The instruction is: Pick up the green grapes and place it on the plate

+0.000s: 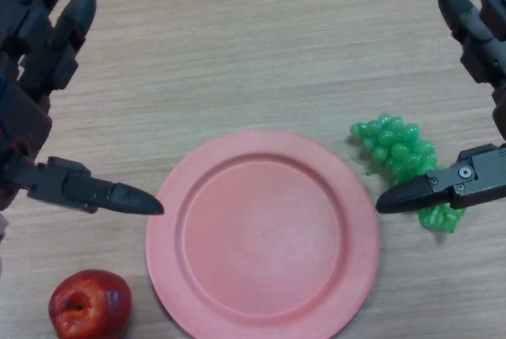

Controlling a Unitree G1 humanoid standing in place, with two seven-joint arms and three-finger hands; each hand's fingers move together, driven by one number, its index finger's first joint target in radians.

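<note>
A bunch of green grapes [399,153] lies on the wooden table just right of a round pink plate [261,236]. The plate holds nothing. My right hand [474,47] hovers over the grapes at the right edge, open, with its thumb [431,189] stretched across the bunch's lower part and its fingers up near the top right corner. My left hand [35,62] is at the left edge, open and holding nothing, its thumb [103,193] pointing at the plate's left rim.
A red apple [89,305] sits on the table at the bottom left, just left of the plate's lower rim. Bare wooden tabletop stretches beyond the plate toward the far side.
</note>
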